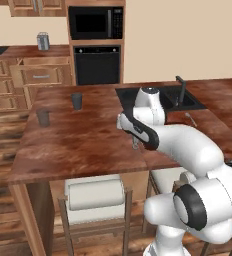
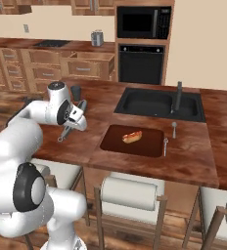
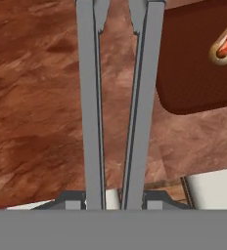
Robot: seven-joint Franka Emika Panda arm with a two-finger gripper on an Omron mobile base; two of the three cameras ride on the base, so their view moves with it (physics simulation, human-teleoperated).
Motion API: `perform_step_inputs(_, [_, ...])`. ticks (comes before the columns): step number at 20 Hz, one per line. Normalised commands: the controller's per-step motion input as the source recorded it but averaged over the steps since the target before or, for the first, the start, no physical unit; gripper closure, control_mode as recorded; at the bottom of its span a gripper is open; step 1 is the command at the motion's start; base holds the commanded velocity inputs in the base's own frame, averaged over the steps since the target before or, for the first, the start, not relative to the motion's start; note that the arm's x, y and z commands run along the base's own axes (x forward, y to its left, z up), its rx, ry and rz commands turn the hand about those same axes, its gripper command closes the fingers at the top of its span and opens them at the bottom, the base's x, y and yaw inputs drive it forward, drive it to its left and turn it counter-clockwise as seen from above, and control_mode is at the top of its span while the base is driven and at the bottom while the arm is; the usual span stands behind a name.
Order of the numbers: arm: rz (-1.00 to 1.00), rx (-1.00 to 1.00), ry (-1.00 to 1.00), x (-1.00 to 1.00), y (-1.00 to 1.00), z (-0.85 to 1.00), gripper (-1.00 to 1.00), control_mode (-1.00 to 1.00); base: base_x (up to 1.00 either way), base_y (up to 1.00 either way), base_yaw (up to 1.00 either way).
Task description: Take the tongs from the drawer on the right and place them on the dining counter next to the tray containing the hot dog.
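Pincer (image 2: 72,128) clamped on the tongs (image 3: 116,102): in the hand view both thin grey arms run up from between the fingertips at the bottom edge to the top edge, nearly parallel, slightly closer at the bottom. So the tongs' long axis lies across the pincer's own line.

In the right base view the pincer hangs over the table (image 2: 193,156) at left of centre, tongs pointing to the lower left, tip low over the wood; can't tell whether it touches. In the left base view the tongs (image 1: 135,143) poke out below the hand near the table's front edge.

Key relation: the tray (image 2: 132,140) with the hot dog (image 2: 131,136) sits to the right of the pincer in the right base view, near but apart. In the hand view the tray's (image 3: 203,63) corner fills the upper right, just beside the tongs' right arm, a thin strip of bare wood between.

Judgement: carry looks nearly done. The bare wood under the tongs already counts as next to the tray; what's left is lowering and letting go. Little risk that the tongs tip toward the tray's edge on release, since they're held roughly flat, not steeply.

Drawer (image 2: 88,64) stands pulled out in the back cabinets, upper left of centre.
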Motion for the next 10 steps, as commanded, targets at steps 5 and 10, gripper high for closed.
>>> perform_step_inputs(5, [0.00, -0.01, 0.03, 0.09, 0.00, -0.17, 1.00, -1.00, 0.00, 0.00, 0.00])
perform_step_inputs(10, [0.00, 0.00, 0.00, 0.30, 0.00, -0.20, 1.00, -1.00, 0.00, 0.00, 0.00])
